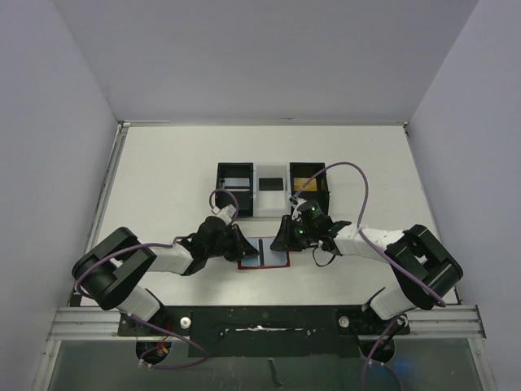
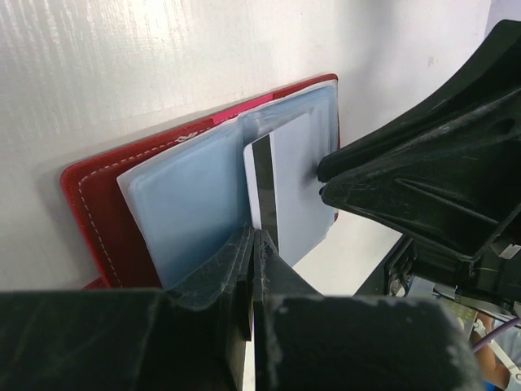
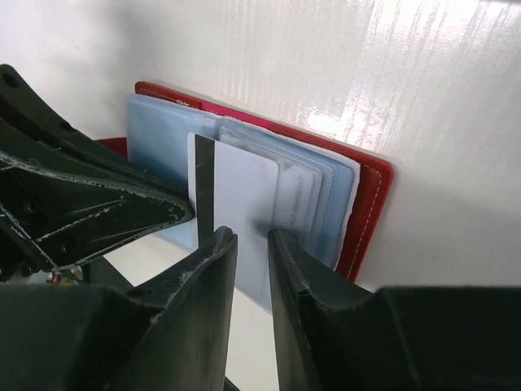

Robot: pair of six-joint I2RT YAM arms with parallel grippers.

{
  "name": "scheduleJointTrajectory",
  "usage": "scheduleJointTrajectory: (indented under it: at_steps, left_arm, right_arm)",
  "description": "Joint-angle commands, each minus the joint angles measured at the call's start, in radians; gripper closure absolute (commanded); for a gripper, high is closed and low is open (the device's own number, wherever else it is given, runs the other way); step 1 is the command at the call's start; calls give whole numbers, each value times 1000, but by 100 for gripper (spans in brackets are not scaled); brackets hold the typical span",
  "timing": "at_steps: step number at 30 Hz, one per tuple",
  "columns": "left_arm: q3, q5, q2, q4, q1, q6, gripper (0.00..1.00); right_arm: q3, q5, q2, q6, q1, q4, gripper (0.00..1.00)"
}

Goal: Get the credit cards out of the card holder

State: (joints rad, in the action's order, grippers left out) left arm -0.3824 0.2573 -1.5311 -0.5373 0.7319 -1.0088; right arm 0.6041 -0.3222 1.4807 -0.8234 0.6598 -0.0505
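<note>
The red card holder (image 1: 244, 265) lies open on the table between both arms, its light blue lining (image 2: 195, 195) facing up. A white credit card (image 3: 244, 191) with a black stripe (image 2: 262, 183) sticks partway out of a pocket. Another pale card (image 3: 298, 199) sits deeper in the pockets. My left gripper (image 2: 254, 236) is shut, its tip down on the lining at the card's striped end. My right gripper (image 3: 251, 240) comes in from the opposite side, jaws a little apart, tips at the white card with its edge between them. From above, the left gripper (image 1: 241, 244) and right gripper (image 1: 282, 238) flank the holder.
A three-part tray stands behind the holder: a black bin (image 1: 221, 189) on the left, a pale middle section (image 1: 271, 175), and a black bin (image 1: 326, 189) holding something gold. Grey walls enclose the white table on three sides.
</note>
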Motion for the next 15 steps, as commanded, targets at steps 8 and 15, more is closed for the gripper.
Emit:
scheduleJointTrajectory:
  at_steps: [8,15]
  left_arm:
    - [-20,-1,24,-35,-8,12,80]
    - [35,31,-45,-211,-12,-78,75]
  right_arm:
    - [-7,9,69,-50,11,-61,76]
    - [-50,11,79,-94,12,-105,78]
